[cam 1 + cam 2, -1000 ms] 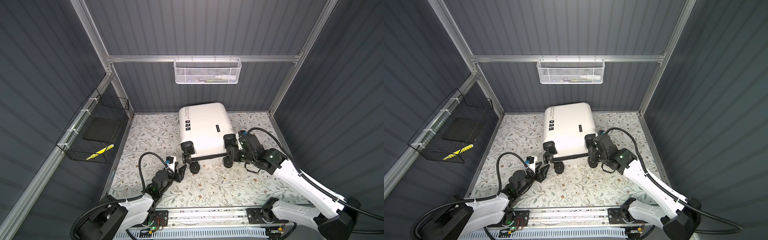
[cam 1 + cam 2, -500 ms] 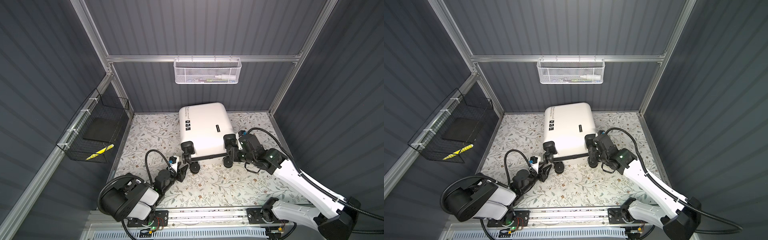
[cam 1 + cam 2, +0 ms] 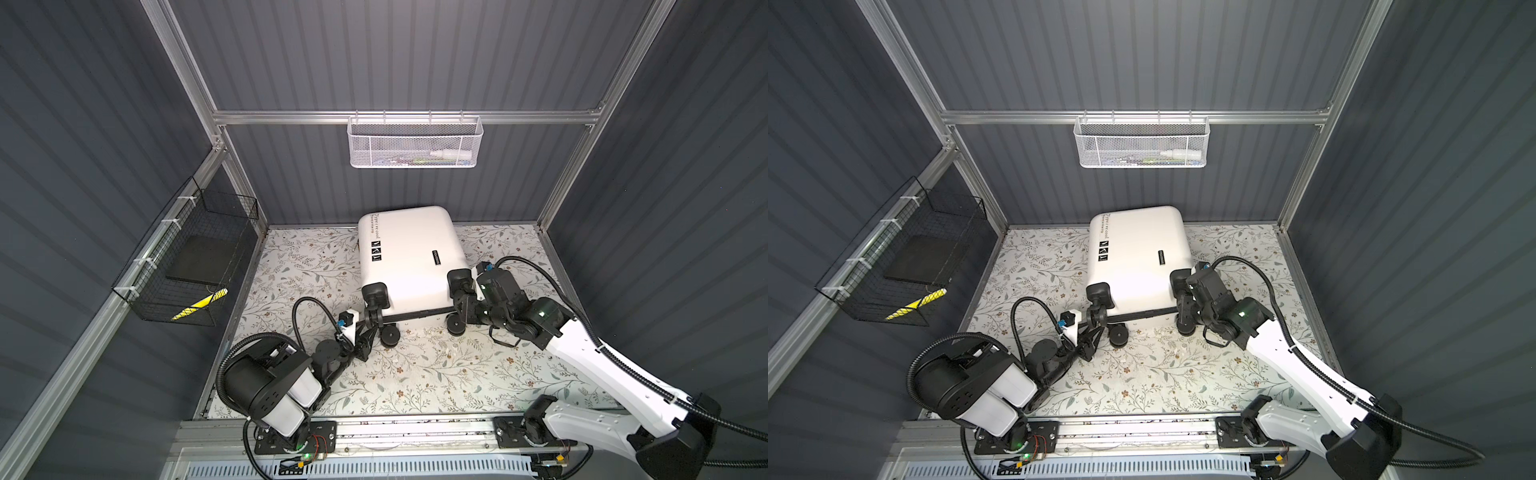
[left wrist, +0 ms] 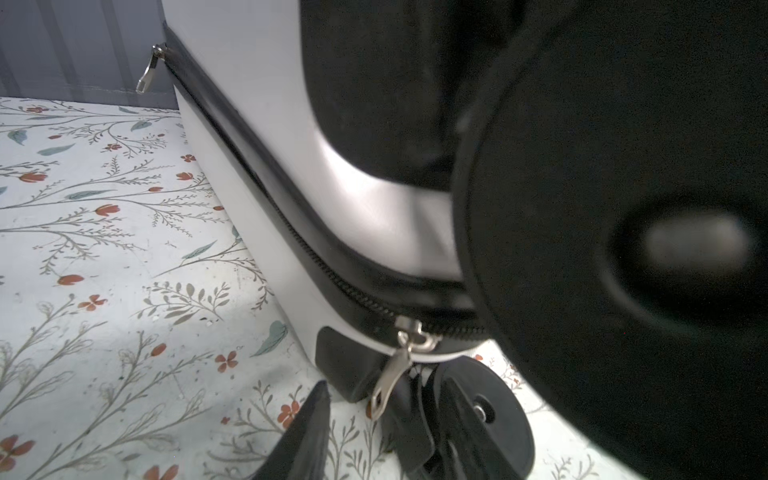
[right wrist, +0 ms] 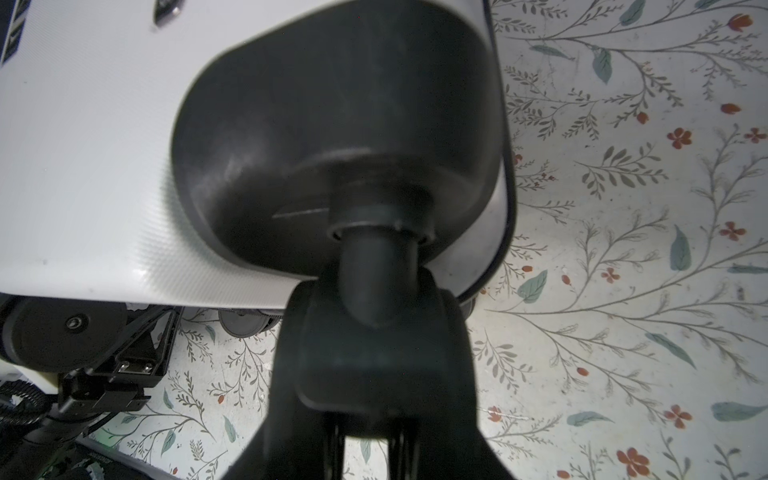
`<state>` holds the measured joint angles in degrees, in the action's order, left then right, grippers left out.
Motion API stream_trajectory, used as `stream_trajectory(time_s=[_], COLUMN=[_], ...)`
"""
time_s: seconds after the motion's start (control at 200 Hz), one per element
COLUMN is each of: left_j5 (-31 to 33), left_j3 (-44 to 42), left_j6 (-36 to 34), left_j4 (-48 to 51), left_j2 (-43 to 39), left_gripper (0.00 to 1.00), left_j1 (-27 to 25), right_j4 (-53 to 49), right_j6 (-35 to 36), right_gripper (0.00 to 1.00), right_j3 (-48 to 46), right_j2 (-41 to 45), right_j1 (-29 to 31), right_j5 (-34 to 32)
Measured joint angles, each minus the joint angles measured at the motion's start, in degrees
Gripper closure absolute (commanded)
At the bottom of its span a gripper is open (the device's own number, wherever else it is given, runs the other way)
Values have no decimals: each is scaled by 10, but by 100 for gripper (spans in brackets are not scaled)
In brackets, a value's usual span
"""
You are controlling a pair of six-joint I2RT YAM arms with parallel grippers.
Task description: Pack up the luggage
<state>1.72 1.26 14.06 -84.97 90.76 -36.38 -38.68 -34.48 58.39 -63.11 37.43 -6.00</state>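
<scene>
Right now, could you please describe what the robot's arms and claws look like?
The left arm and right arm have white shells and black joints. Ribbed black cables loop to each wrist near blue plugs. The left claw and right claw are black, with slim fingers.

You are looking into a lab robot cell: dark grey ribbed wall panels (image 3: 395, 54) are boxing it in, silver aluminium frame profiles (image 3: 291, 117) are holding them, and a floral-printed table covering (image 3: 436, 374) (oddly homely) is lying beside a silver metal mounting rail (image 3: 415, 430).
</scene>
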Motion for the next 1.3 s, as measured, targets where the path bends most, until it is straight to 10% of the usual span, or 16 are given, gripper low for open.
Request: stream_trajectory(time_s=[1.301], left_j5=[-5], left_j3=[17], left_j6=[0], left_j4=[-4], left_j2=[29], left_gripper=[81], left_j1=[0], right_j4=[0], right_j6=[0], right_gripper=[100], right_j3=[-1], right_j2=[0], right_j1=[0], right_j5=[0])
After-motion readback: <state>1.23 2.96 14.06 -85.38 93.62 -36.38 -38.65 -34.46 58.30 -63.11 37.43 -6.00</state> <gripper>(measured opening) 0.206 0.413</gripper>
